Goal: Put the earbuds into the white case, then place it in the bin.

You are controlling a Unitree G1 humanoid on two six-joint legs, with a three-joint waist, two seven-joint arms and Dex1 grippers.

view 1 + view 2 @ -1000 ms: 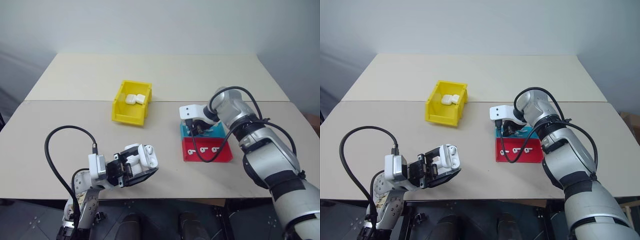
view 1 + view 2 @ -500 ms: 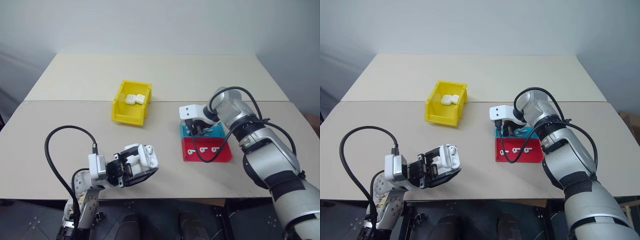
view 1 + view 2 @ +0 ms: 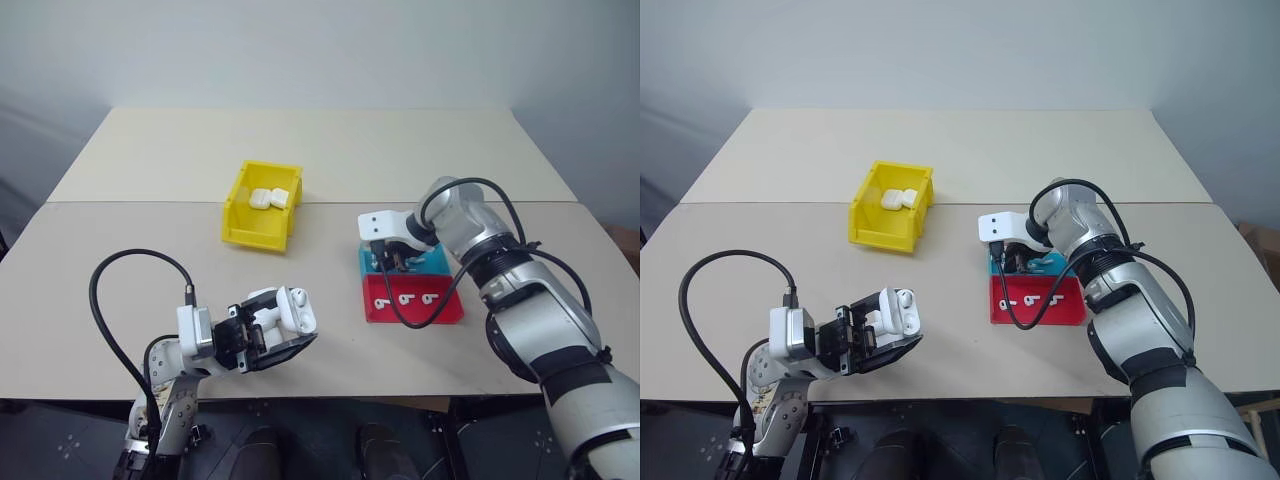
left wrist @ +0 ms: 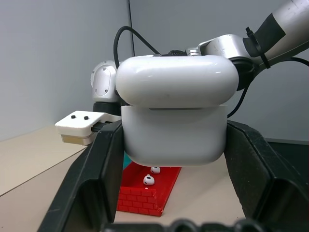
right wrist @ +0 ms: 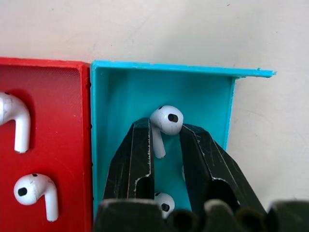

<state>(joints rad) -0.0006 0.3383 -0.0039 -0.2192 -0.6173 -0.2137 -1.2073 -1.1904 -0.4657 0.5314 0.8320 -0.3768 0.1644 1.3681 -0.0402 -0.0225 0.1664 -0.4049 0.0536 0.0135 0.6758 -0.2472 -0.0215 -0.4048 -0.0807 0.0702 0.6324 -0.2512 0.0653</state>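
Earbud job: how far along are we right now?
Done: two closed white cases already lie in the yellow bin. In hand: the left pincer holds an open white case up, and the right pincer is closed on an earbud in the tray's blue half. Left: seat that earbud, close the case and bin it. Three earbuds wait on the red half.

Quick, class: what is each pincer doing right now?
Left pincer: shut on a glossy white rounded earbud case.
Right pincer: shut on a tiny white earbud over the blue tray section.
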